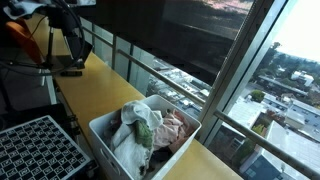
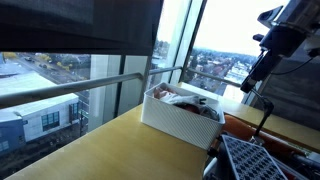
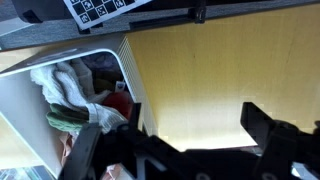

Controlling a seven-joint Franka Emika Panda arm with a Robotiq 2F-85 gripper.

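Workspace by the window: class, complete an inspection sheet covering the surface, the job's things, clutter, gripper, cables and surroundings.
Surface: wooden counter running along the window.
Job's things: white bin filled with crumpled clothes, one piece green.
Clutter: black-and-white checkerboard next to the bin.
Gripper: gripper open, holding nothing, above the counter beside the bin.
Cables: black cables by the robot arm.
Surroundings: window railing behind the counter; buildings outside, far below.
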